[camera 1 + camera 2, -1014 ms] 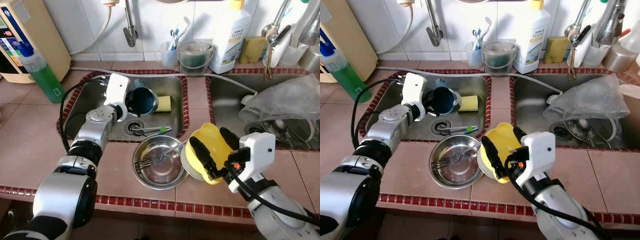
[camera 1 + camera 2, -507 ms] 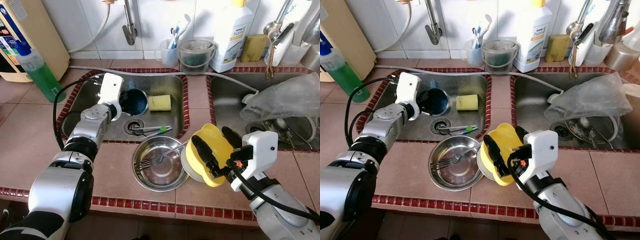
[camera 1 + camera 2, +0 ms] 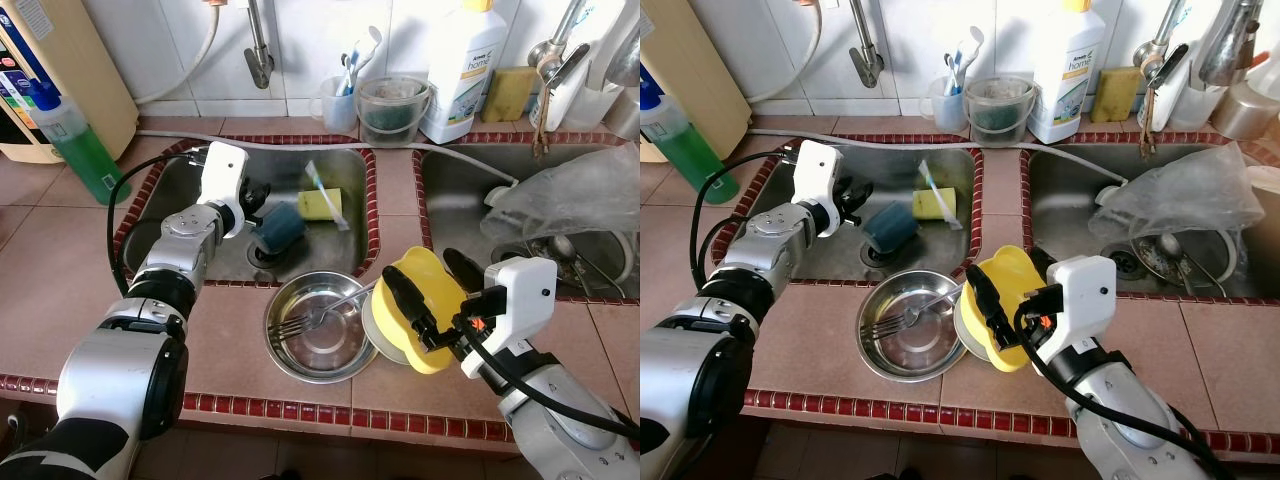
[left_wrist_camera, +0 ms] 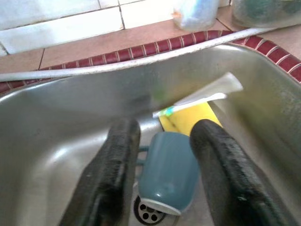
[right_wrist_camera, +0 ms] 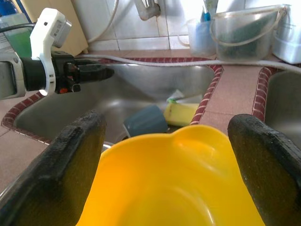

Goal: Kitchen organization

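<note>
Toothbrush [image 3: 327, 196] — motion-blurred; yellow bowl [image 5: 174, 188] — cut by frame edge.

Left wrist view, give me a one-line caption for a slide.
Open left gripper poised over a blue mug lying on its side in the steel sink, by a yellow sponge.

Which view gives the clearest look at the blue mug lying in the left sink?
The left wrist view: the blue mug lies on its side over the drain, framed between the open left gripper fingers. Both eye views show it smaller, beside the yellow sponge. The right wrist view catches it partly, beyond the yellow bowl.
</note>
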`<state>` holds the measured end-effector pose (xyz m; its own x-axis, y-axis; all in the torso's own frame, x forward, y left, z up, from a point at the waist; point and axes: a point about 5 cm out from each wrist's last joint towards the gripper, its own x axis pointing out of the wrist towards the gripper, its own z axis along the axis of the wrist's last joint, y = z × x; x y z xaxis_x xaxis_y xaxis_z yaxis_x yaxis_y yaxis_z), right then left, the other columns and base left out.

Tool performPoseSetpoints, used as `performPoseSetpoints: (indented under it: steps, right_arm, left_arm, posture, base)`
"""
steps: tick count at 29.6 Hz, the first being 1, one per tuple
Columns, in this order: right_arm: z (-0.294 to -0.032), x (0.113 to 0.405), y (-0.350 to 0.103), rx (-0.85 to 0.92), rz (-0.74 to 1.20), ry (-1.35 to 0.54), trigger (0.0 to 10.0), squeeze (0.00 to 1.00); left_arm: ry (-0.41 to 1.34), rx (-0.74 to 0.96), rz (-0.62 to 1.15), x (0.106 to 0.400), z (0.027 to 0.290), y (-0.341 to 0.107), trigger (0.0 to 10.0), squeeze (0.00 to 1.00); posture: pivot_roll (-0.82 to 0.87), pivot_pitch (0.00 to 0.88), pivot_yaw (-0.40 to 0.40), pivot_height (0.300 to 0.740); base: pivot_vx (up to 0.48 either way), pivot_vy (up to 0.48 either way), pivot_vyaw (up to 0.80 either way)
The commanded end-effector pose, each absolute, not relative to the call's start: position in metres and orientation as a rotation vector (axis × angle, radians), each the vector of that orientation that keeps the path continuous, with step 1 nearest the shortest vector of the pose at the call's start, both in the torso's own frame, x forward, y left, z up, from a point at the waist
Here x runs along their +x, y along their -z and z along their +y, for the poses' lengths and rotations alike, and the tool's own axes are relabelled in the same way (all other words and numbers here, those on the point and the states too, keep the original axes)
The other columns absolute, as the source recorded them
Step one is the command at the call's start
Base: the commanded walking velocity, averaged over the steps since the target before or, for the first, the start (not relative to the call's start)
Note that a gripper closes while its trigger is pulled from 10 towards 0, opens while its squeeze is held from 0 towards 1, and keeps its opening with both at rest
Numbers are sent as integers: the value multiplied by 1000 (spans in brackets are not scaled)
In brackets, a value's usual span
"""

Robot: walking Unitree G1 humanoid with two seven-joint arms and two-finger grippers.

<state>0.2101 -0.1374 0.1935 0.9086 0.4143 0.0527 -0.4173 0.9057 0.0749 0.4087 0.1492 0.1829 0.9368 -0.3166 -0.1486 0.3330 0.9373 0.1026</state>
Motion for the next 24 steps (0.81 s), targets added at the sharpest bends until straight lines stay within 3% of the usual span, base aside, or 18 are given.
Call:
performPoseSetpoints:
  steps: [1,7,8,9,10,24]
  right_arm:
    - [-135,210,-196,85,-51,-438,10000,0]
    - [-134,216,-199,73,-86,-434,10000,0]
    - [-133,218,-200,68,-96,-432,10000,0]
    - [-133,218,-200,68,-97,-432,10000,0]
    - [-133,219,-201,63,-104,-429,10000,0]
    - [-133,233,-200,21,-197,-346,10000,0]
  left_arm:
    - [338,133,105,411,153,-192,10000,1000]
    - [398,141,64,409,149,-199,10000,973]
    - [420,143,50,407,147,-199,10000,573]
    - [423,142,49,407,147,-199,10000,573]
    - [431,141,45,406,147,-199,10000,0]
    - [468,-61,-171,357,143,-193,10000,0]
  posture:
    - [-262,159,117,740]
    - [-242,150,113,740]
    - [-237,147,112,740]
    - [-237,147,112,740]
    - [-231,146,111,740]
    - [-179,115,91,740]
  base:
    - [0,0,0]
    - [0,0,0]
    - [0,0,0]
    - [0,0,0]
    - [0,0,0]
    - [0,0,0]
